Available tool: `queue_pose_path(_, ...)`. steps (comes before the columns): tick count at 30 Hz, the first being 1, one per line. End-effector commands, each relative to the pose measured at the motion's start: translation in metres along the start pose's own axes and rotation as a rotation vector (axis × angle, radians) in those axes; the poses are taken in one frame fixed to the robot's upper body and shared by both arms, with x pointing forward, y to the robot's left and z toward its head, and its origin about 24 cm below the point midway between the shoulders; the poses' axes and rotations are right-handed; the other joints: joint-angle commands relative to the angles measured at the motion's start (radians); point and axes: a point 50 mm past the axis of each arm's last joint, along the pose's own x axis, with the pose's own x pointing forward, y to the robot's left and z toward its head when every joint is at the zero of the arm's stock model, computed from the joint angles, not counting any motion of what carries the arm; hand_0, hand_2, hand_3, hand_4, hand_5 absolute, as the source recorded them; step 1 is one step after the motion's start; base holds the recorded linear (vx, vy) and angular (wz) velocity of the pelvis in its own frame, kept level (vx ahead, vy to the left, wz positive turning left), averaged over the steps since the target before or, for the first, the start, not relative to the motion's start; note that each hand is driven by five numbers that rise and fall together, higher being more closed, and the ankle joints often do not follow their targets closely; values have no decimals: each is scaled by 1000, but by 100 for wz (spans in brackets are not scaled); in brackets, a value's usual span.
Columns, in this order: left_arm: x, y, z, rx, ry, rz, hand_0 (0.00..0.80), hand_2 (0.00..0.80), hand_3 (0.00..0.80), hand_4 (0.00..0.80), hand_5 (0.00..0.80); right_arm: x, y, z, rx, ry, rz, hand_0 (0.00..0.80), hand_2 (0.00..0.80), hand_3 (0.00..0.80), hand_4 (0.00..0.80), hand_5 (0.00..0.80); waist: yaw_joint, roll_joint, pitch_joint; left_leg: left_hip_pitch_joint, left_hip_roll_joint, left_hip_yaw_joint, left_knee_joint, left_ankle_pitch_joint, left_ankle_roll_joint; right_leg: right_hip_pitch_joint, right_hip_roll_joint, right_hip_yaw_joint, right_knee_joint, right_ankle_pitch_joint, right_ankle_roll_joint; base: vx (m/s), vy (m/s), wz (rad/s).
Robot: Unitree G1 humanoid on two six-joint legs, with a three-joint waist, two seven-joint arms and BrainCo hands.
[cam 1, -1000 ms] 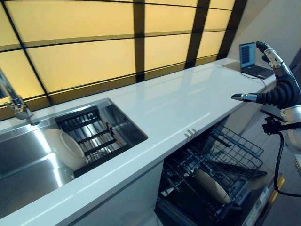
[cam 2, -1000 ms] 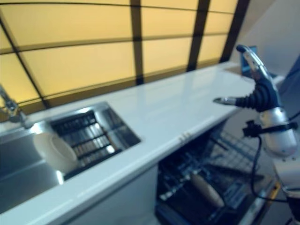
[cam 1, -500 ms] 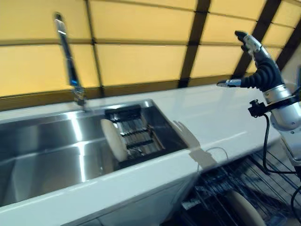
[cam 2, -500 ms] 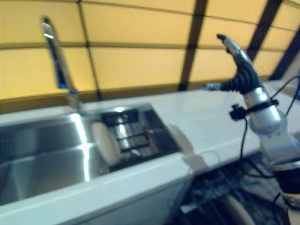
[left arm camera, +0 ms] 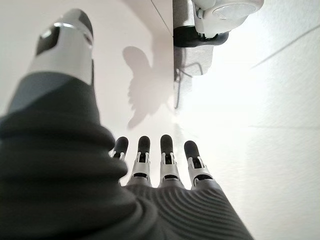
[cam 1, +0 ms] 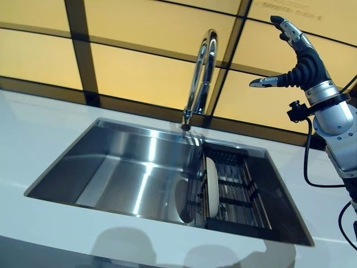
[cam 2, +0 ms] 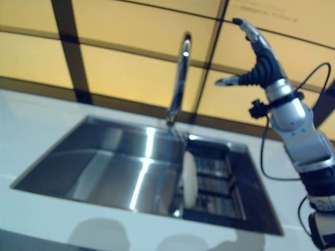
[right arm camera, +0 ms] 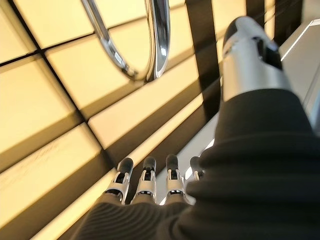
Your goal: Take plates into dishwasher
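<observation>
Plate (cam 1: 212, 186) stands on edge in the rack (cam 1: 234, 190) at 5 o'clock in the sink (cam 1: 111, 167), as before; only the camera has turned. Right hand (cam 1: 295, 64) is up at 1 o'clock, fingers spread. Left hand (left arm camera: 165, 170) hangs spread too.

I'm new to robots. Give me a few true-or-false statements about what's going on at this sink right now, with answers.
1. A plate stands on edge in the rack inside the sink. True.
2. The right hand grips the plate. False: it is raised in the air above the sink, fingers straight, holding nothing.
3. The faucet rises behind the sink. True.
4. The left hand is holding a plate. False: its fingers are straight and it is empty.
</observation>
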Motion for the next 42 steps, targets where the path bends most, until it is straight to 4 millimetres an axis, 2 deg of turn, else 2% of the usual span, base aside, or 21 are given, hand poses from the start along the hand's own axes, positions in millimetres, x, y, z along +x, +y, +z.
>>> queue_pose_path(1, 0, 12, 8, -23, -42, 29, 0, 0, 0, 0, 0, 12, -19, 8, -151, -22, 6, 0, 0, 0, 0, 0, 47, 4, -2, 29, 82, 66, 28, -124, -76, -51, 0, -34, 76, 40, -22, 40, -181, 56)
queue_pose_path(2, 0, 12, 8, -22, -42, 26, 0, 0, 0, 0, 0, 12, -19, 8, -160, -24, 12, 0, 0, 0, 0, 0, 46, 4, -1, 31, 85, 65, 27, -124, -79, -43, 0, -42, 72, 37, -23, 59, -241, 48)
queue_pose_path(3, -1, 11, 6, -5, -47, 14, 0, 0, 0, 0, 0, 14, -22, 9, -189, -16, 35, 0, 0, 0, 0, 0, 61, 0, -2, 25, 101, 81, 30, -116, -95, -12, -2, -76, 54, 25, -32, 44, -175, 67)
queue_pose_path(9, -3, -4, -2, -18, -53, -30, 0, 0, 0, 0, 0, 20, -20, 12, -254, -30, 99, 0, 0, 0, 0, 0, 91, 2, -6, 10, 131, 99, 35, -98, -128, 46, 8, -139, 0, 8, -57, 14, -115, 23)
queue_pose_path(13, -3, -8, 0, -37, -67, -33, 0, 0, 0, 0, 0, 23, -16, 22, -362, -99, 152, 0, 0, 0, 0, 0, 92, 7, -10, 9, 140, 113, 22, -84, -138, 60, 20, -150, -24, 9, -64, -5, -30, 12)
queue_pose_path(19, -3, -7, 2, -59, -75, -16, 0, 0, 0, 0, 0, 23, -5, 50, -547, -280, 301, 0, 0, 0, 0, 0, 94, 4, -20, 4, 147, 126, 21, -74, -145, 70, 28, -167, -30, 0, -72, 4, -5, -3)
queue_pose_path(23, -3, -7, -1, -72, -66, -11, 0, 0, 0, 0, 0, 21, -2, 54, -596, -323, 347, 0, 0, 0, 0, 0, 94, 1, -25, 4, 151, 131, 22, -73, -147, 78, 30, -174, -30, -7, -76, 8, 2, -4)
queue_pose_path(28, -4, -6, -7, -86, -45, -10, 0, 0, 0, 0, 0, 17, 2, 49, -617, -318, 387, 0, 0, 0, 0, 0, 94, 0, -28, 9, 152, 135, 18, -71, -148, 87, 33, -179, -29, -14, -79, 3, 3, 1)
queue_pose_path(33, -5, -7, -10, -98, -38, -7, 0, 0, 0, 0, 0, 6, 15, 42, -685, -344, 480, 0, 0, 0, 0, 0, 93, 3, -30, 14, 152, 138, 13, -71, -147, 93, 34, -180, -30, -18, -79, 0, 0, 0)
queue_pose_path(42, -5, -5, -10, -112, -42, 1, 0, 0, 0, 0, 0, -8, 29, 36, -779, -402, 578, 0, 0, 0, 0, 0, 92, 3, -26, 18, 155, 146, 12, -69, -148, 102, 35, -186, -29, -23, -80, 0, 0, 0)
